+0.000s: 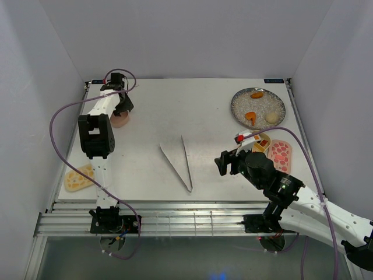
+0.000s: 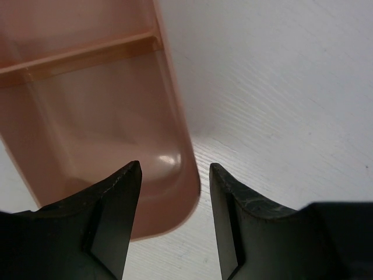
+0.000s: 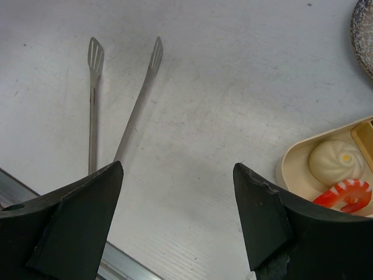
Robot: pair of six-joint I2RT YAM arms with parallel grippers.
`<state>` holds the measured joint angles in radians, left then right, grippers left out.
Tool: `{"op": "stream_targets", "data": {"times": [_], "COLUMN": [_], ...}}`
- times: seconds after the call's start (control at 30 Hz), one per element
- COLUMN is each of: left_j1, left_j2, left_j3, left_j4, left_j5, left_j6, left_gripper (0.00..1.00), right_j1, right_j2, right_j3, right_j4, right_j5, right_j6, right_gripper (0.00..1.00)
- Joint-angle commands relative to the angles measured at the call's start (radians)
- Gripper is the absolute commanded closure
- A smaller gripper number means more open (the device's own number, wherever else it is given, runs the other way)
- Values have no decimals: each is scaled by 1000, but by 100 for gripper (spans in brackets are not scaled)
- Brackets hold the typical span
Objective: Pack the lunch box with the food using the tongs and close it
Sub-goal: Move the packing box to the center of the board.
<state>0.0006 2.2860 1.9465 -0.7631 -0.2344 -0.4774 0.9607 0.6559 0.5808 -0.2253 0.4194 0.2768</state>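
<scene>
Right end effector (image 3: 178, 168): we are seeing black fingers standing wide apart, gripping nothing.
Tongs (image 3: 140, 105): thin silvery metal, lying untouched ahead-left on the worktop (image 3: 233, 87); only the right wrist view is showing their slotted tips.
Tan tray (image 3: 291, 166): sitting just right, holding a cream bun (image 3: 336, 160).
Left end effector (image 2: 175, 169): fingers apart, the glossy pink tray (image 2: 105, 111) showing its rounded corner wall between them.

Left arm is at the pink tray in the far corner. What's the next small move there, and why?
Probably close the left gripper onto the end wall of the pink tray. Its jaws stand open astride that rounded wall, one finger inside the tray, one outside over the table, so a pinch should catch it for pulling nearer.
</scene>
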Motion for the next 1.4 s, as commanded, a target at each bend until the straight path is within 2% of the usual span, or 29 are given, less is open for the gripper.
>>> {"op": "stream_targets", "data": {"times": [0.0,0.93,1.13,1.37], "left_j1": [32,48,49,49], "left_j2": [-7,-40,-49,-49], "left_j3": [48,-57,-63,-57], "left_j4": [15,62,100,108], "left_j5": [9,-22,-2,18], "left_j6": [26,65,108,157], "left_gripper": [39,41,53,76], "right_j1": [4,4,4,4], "right_j2": [-1,1,22,14], "right_j3": [2,-9,-3,-6], "right_j4": [47,47,47,46], "right_j5": [18,45,58,73], "right_j6": [-16,-14,-14,-14], "right_gripper": [18,18,18,18]}}
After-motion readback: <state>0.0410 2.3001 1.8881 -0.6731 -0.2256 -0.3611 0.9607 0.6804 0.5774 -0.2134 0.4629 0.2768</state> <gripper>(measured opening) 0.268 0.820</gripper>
